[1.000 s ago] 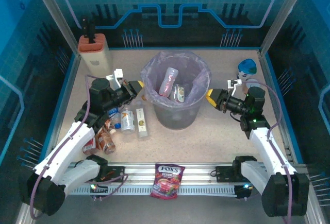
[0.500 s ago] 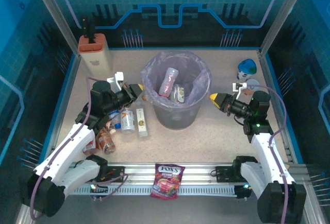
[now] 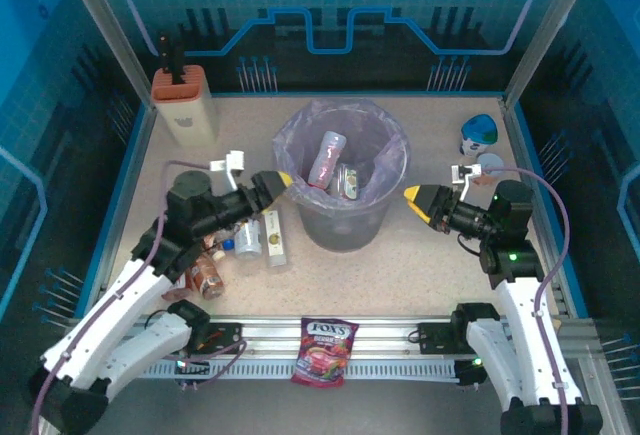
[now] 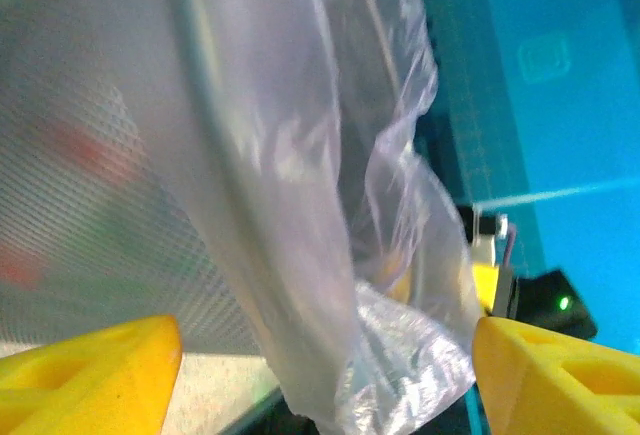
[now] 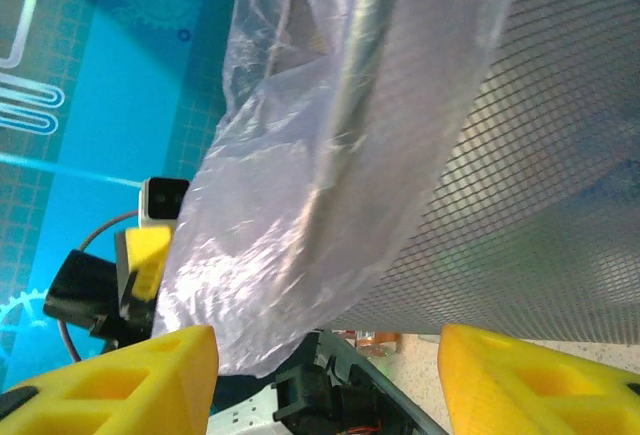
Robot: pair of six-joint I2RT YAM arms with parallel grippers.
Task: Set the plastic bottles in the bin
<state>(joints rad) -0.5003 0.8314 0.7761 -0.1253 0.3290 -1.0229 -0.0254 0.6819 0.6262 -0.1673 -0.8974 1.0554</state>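
Observation:
The bin [image 3: 345,223], a grey mesh bucket lined with a purplish bag, stands mid-table. Two plastic bottles [image 3: 327,157] lie inside it. More bottles lie on the table to its left: a clear one with a blue cap [image 3: 247,236], a clear one [image 3: 273,239] and a brown one [image 3: 205,275]. My left gripper [image 3: 279,182] hovers open at the bin's left side, above those bottles. My right gripper [image 3: 414,199] is open just right of the bin. Both wrist views face the mesh wall [image 4: 90,175] [image 5: 540,205] between wide-apart yellow fingers, nothing held.
A beige block with an orange top [image 3: 186,105] stands at the back left. Blue and white cups [image 3: 481,133] sit at the back right, behind the right arm. A red FOX'S candy bag [image 3: 326,348] lies on the front rail.
The left gripper has gone from shut to open; the right has opened wider. The left gripper has shifted right and slightly nearer, up to the bin's wall. The right arm has drawn back toward its base.

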